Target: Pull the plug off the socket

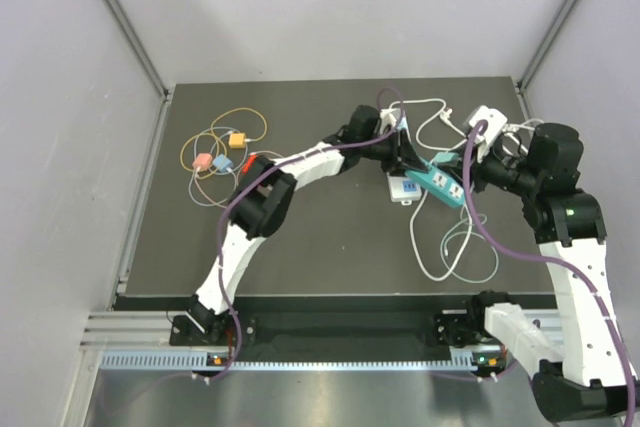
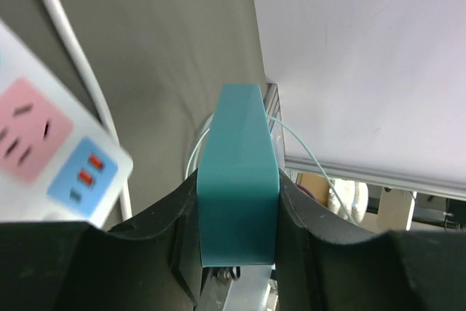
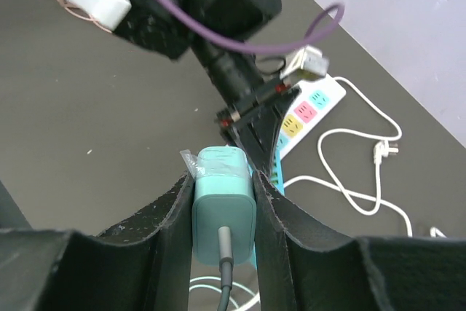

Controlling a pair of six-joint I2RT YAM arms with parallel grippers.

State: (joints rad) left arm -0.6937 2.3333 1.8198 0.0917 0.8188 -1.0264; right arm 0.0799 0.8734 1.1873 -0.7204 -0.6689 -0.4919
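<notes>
The right end effector point(image 3: 222, 182) was clamped on the plug point(image 3: 222, 216), already pulled out of the socket point(image 2: 234, 136), right of mid-bench. The left end effector point(image 2: 238, 194) gripped that socket. Best to set the socket down with the left and let go of it.

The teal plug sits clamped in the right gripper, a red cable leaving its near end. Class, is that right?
No: the cable is grey, not red, as the right wrist view shows. The teal plug is clamped in the right gripper.
</notes>
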